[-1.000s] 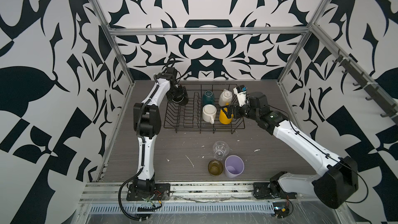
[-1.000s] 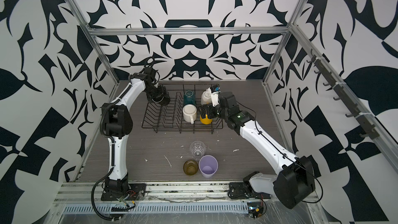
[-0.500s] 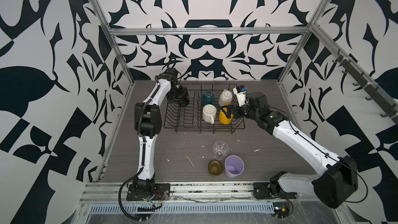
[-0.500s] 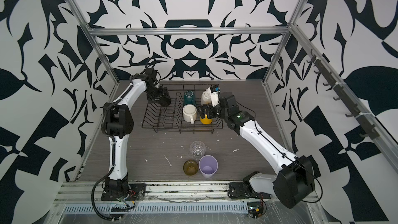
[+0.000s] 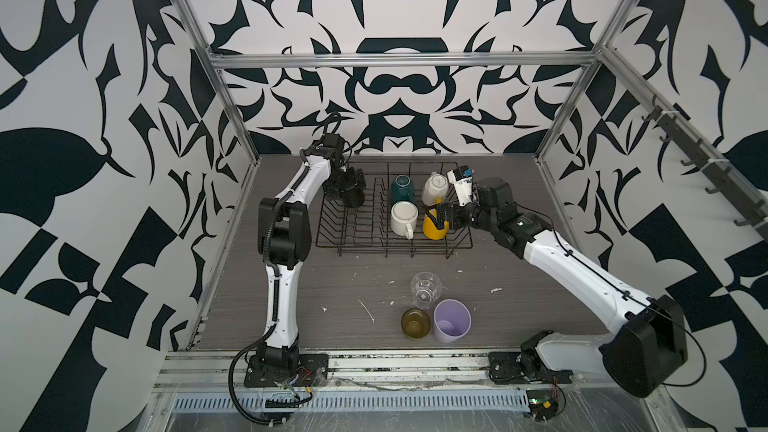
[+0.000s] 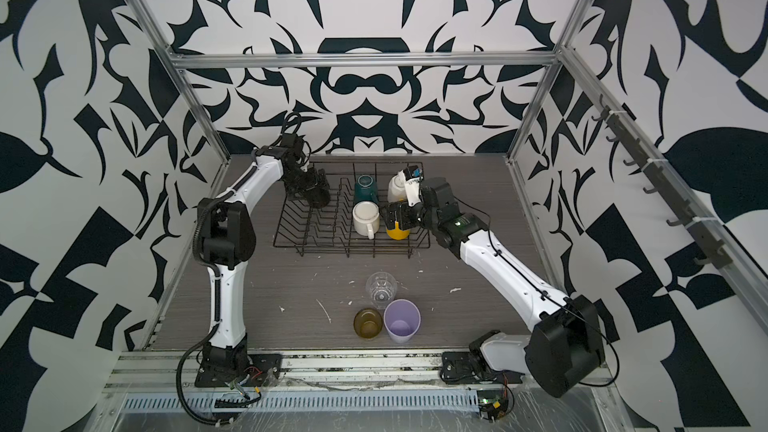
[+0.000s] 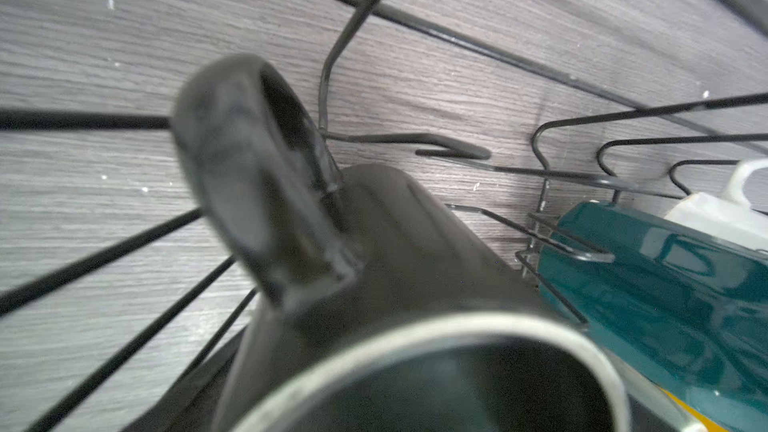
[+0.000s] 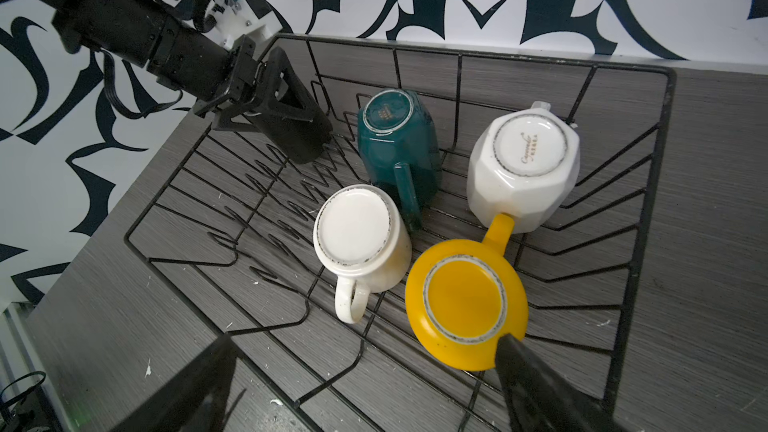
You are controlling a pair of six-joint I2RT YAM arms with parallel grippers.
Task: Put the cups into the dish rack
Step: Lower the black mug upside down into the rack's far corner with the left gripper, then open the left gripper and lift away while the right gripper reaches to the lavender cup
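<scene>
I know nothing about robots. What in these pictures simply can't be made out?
Black mug: in both top views the left gripper covers most of it; whether the jaws hold it is unclear.
Same mug, left wrist view: blurred, rim cut off by the bottom edge.
Yellow mug: in both top views partly hidden by the right gripper.

Pose: left arm [image 5: 286, 284] rises upright from its base, elbow bent, forearm reaching to the far side. The left gripper [image 5: 348, 189] angles down, jaws spread wide. The right arm [image 5: 582, 272] stretches low and diagonal toward the center. The right gripper [image 5: 443, 215] points down, jaws fully apart (both fingers show in the right wrist view).
</scene>
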